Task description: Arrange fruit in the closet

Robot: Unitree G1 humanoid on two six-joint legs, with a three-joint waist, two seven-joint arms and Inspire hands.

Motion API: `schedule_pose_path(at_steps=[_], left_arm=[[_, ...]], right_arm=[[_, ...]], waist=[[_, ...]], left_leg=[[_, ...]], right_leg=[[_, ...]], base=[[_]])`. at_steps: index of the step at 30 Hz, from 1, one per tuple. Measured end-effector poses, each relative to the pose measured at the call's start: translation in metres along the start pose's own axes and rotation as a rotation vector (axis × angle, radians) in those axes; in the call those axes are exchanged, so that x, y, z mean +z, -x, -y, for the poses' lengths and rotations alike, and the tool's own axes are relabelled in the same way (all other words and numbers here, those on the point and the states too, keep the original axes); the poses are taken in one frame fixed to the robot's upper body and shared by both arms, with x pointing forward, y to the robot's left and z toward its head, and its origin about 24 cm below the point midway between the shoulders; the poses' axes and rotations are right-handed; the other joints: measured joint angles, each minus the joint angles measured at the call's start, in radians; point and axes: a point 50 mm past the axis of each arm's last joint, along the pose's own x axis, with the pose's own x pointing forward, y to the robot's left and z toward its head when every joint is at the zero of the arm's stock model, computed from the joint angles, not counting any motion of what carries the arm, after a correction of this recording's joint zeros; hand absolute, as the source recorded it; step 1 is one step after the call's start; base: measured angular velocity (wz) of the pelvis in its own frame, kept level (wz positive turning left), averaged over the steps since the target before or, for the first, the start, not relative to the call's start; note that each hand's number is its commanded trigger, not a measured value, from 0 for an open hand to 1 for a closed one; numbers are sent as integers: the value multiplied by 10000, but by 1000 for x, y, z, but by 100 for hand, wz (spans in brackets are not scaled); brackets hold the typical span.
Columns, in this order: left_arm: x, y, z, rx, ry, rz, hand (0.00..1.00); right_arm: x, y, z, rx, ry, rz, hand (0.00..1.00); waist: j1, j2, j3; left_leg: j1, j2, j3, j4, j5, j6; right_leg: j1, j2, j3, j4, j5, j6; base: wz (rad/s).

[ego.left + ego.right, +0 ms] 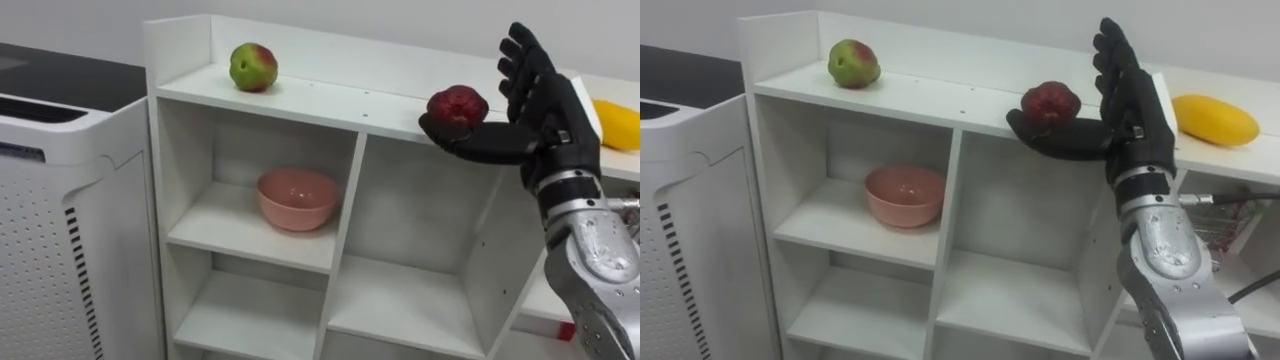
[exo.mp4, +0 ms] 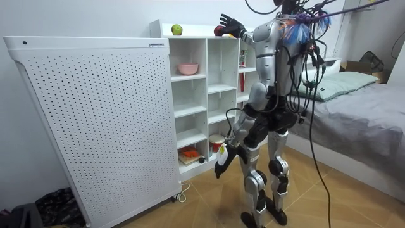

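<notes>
Open right hand [image 1: 548, 108] is beside a red apple [image 1: 458, 104] at the closet [image 1: 320, 100] top.
Its fingers point forward and up at a slant and the thumb lies in front of the apple at the top's front edge. Farther back on the top sit a yellow mango [image 1: 1214, 118] and a green apple [image 1: 253, 66].

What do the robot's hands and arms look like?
The right hand is black, with chunky fingers. A ribbed silver wrist joins it to a shiny grey metal forearm. The left hand looks dark too.
</notes>
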Motion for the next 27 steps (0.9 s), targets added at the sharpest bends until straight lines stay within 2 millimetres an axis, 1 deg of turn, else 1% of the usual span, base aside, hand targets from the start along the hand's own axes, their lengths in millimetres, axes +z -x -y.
schedule_pose_path(at_steps=[10, 16, 21, 24, 26, 27], left_arm=[[-1, 0, -1, -27, 9, -50, 0], [-2, 0, 0, -29, 18, -86, 0], [-3, 0, 0, -48, 14, -118, 0], [-3, 1, 1, -56, -22, -117, 0], [-4, 1, 1, -66, -32, -133, 0], [-4, 1, 1, -72, -30, -135, 0]], right_arm=[[-1, 0, 0, 146, -71, -52, 0], [1, -1, 3, 499, 128, -33, 0], [2, -1, 5, 720, 272, -21, 0], [-2, -1, 5, 757, 400, -190, 0], [-10, 0, 5, 844, 681, -482, 0], [-12, 0, 5, 881, 783, -553, 0]], waist=[[0, -11, -8], [-36, -9, -12], [-83, -12, -19], [-103, -26, -29], [-110, -44, -41], [-110, -44, -42]], left_leg=[[-11, 1, 2, -6, 0, 0], [-10, 0, -7, 29, 0, 0], [-9, -3, -23, 48, 1, 0], [-7, -4, -37, 78, 1, 0], [-11, -2, -36, 94, 1, 0], [-14, -2, -35, 98, 1, 0]], right_leg=[[6, -1, -12, 13, 0, 0], [21, -21, -254, 16, 0, 0], [35, -24, -271, 16, 0, 0], [55, -31, -346, 19, 0, 0], [58, -43, -515, 21, 0, 0], [60, -44, -515, 22, 0, 0]], base=[[0], [0], [0], [0], [0], [0]])
